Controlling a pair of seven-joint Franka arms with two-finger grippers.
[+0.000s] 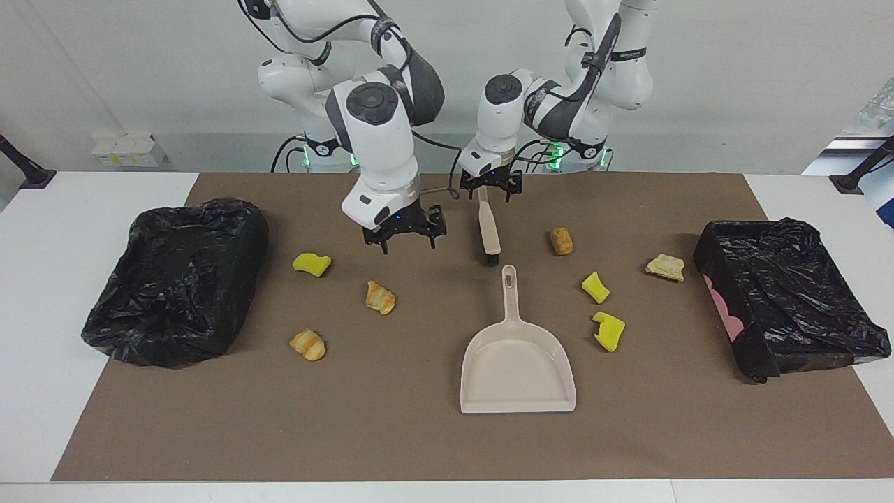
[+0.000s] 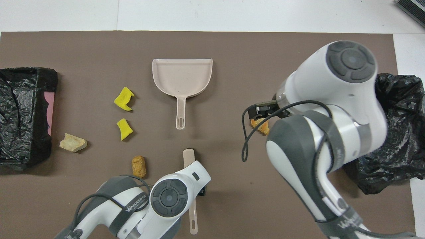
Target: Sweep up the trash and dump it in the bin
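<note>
Several scraps of trash lie on the brown mat. Toward the right arm's end are a yellow sponge chunk (image 1: 311, 263) and two croissants (image 1: 380, 297) (image 1: 308, 344). Toward the left arm's end are a brown nugget (image 1: 561, 240), two yellow sponge chunks (image 1: 595, 287) (image 1: 609, 330) and a beige bread piece (image 1: 665, 267). The beige brush (image 1: 487, 227) lies near the robots. My left gripper (image 1: 491, 190) is open, low over the brush's handle end. My right gripper (image 1: 404, 241) is open and empty in the air, over a croissant. The beige dustpan (image 1: 517, 363) lies mid-table.
A bin lined with a black bag (image 1: 181, 279) stands at the right arm's end, and another (image 1: 789, 293) at the left arm's end. In the overhead view the right arm covers one croissant (image 2: 260, 125) in part and hides other scraps.
</note>
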